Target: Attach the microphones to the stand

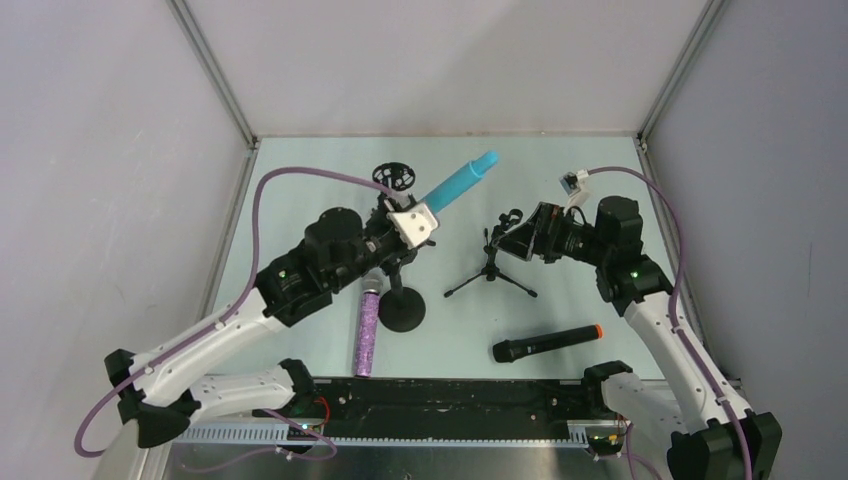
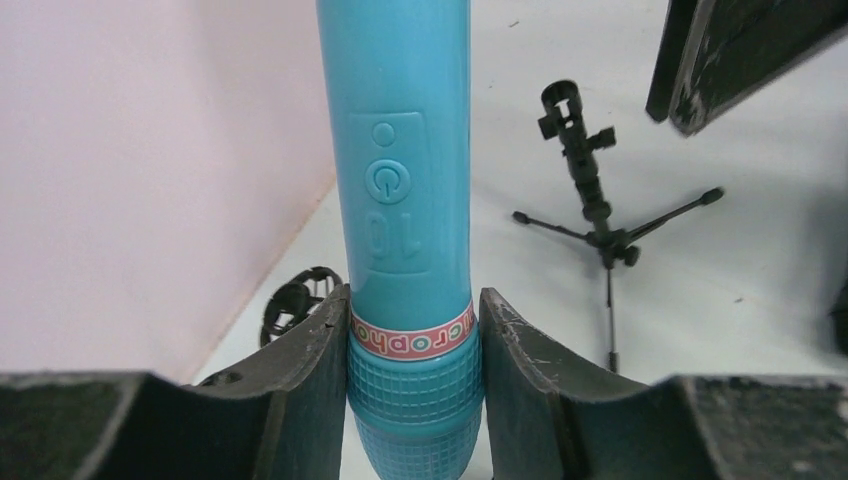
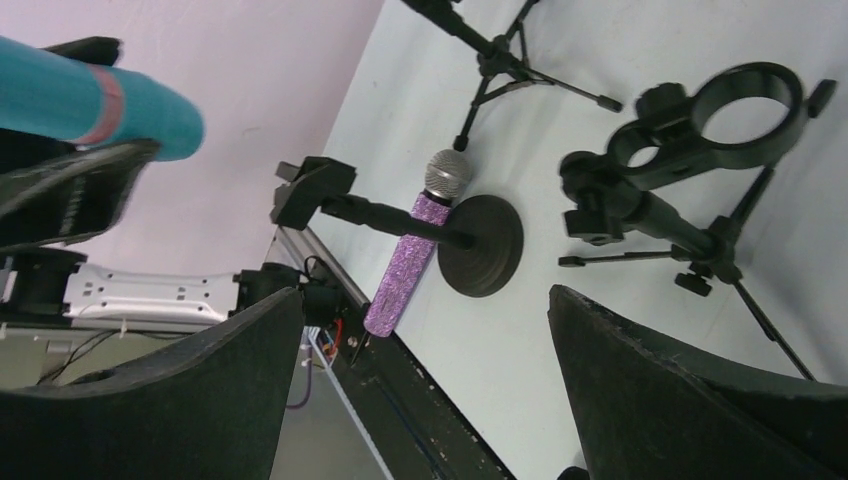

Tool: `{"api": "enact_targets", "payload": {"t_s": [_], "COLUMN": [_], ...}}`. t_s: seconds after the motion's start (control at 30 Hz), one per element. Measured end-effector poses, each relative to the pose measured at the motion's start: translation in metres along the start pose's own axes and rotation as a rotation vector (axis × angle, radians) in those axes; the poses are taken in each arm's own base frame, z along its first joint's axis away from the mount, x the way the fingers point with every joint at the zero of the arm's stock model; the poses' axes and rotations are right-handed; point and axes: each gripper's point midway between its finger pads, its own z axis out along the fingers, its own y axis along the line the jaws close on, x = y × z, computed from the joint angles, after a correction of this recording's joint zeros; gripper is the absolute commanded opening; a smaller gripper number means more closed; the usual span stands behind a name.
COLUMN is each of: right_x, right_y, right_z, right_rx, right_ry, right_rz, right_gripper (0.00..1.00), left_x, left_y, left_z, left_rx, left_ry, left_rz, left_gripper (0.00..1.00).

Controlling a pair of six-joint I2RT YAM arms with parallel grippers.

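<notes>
My left gripper (image 1: 412,222) is shut on the light cyan-blue microphone (image 1: 455,186) and holds it above the table, its tail pointing to the far right. In the left wrist view both fingers (image 2: 310,380) press its ribbed head end (image 2: 405,200). The purple glitter microphone (image 1: 367,325) lies on the table beside the round-base stand (image 1: 402,310). The black microphone with the orange ring (image 1: 547,342) lies at the near right. My right gripper (image 1: 505,232) is open and empty beside the top of the small tripod stand (image 1: 490,268).
A third stand with a spoked round top (image 1: 393,177) is at the far left, behind the cyan microphone. In the right wrist view the round-base stand (image 3: 482,243) has a clip arm (image 3: 312,190) crossing over the purple microphone (image 3: 410,250). A black rail (image 1: 450,395) runs along the near edge.
</notes>
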Motion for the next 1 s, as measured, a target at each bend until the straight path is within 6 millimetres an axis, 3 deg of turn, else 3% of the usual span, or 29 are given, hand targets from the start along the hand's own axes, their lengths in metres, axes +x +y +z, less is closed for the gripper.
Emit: {"api": "enact_targets", "payload": {"t_s": [0.23, 0.47, 0.67, 0.83, 1.0], "right_x": [0.001, 0.008, 0.01, 0.015, 0.024], "right_y": [0.02, 0.029, 0.041, 0.059, 0.08], "right_z": [0.0, 0.002, 0.002, 0.0, -0.004], "right_rx": [-0.093, -0.159, -0.235, -0.33, -0.434], "right_ry": [0.034, 0.084, 0.107, 0.14, 0.182], "right_rz": [-0.028, -0.031, -0.055, -0.087, -0.139], "right_gripper": [0.97, 0.97, 0.97, 0.97, 0.97], "left_x": [0.018, 0.035, 0.057, 0.058, 0.047], "left_y": [-0.004, -0.033, -0.056, -0.06, -0.059], "left_z": [-0.014, -0.036, -0.026, -0.022, -0.024], "left_rx": [0.033, 0.143, 0.198, 0.195, 0.163], "left_ry": [-0.052, -0.192, -0.177, -0.15, -0.156], "left_rz": [0.296, 0.778, 1.182, 1.45, 1.608], "left_gripper": [0.0, 0.0, 0.0, 0.0, 0.0]}}
